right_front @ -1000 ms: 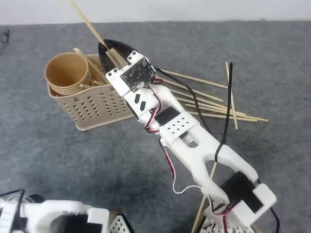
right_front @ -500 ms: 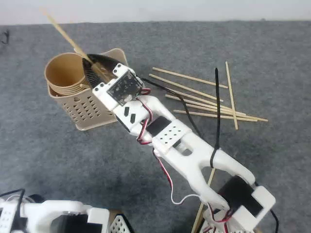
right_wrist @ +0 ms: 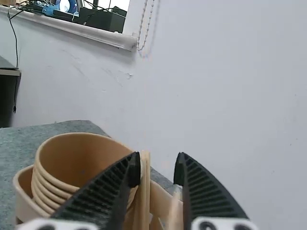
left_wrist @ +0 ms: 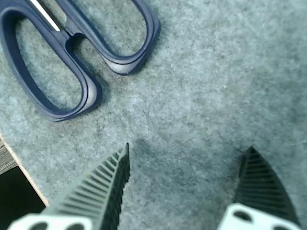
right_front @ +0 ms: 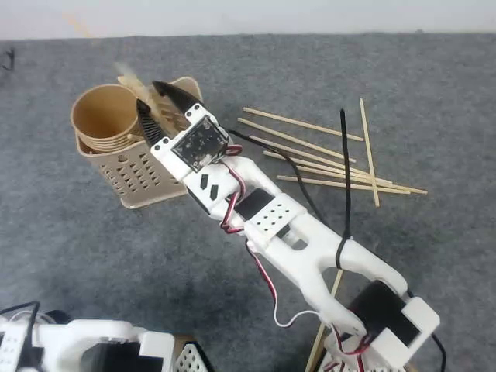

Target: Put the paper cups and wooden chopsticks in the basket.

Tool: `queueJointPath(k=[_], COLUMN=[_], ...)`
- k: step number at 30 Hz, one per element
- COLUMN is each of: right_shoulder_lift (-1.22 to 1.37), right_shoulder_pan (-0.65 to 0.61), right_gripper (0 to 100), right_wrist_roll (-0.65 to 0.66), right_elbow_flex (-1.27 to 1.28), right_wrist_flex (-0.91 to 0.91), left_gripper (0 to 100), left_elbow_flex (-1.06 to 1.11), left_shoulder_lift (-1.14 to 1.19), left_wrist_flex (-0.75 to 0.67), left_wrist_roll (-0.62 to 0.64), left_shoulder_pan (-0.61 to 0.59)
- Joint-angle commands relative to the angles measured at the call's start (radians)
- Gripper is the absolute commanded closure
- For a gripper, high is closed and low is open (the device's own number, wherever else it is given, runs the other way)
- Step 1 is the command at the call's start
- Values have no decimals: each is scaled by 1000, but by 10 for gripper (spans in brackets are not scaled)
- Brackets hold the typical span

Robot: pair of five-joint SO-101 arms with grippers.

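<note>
Chopsticks (right_front: pixel 310 157): loose pile beside basket (right_front: pixel 147 174) (paper cups (right_front: pixel 105 116) stacked inside)
Right gripper (right_front: pixel 147 92): above basket, fingers parted
Left gripper (left_wrist: pixel 188 146): fingers apart

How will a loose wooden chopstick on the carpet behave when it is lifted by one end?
The loose chopsticks look thin and straight, so probably stiff and very light. They lie crossed over each other, so lifting one may drag neighbours. The rough carpet likely stops rolling.

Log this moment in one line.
right gripper: open over basket, chopstick between jaws | cups: stacked in basket | loose chopsticks: on carpet | left gripper: open near scissors
</note>
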Motion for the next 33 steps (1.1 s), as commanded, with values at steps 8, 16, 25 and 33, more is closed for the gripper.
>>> queueJointPath(k=[8,16,25,33], right_shoulder_lift=[-42,-249,-705,-693], right_shoulder_pan=[1,153,217,170], right_gripper=[884,879,883,883], right_wrist_roll=[12,8,12,-32], right_elbow_flex=[-8,-15,-15,6], right_wrist_flex=[-19,255,989,1319], left_gripper=[655,655,655,655], left_elbow_flex=[-2,-2,-2,8], left_shoulder_lift=[-18,-18,-18,-25], left_wrist_flex=[-18,-18,-18,-18], left_wrist_roll=[-9,-9,-9,-12], left_shoulder_pan=[9,9,9,9])
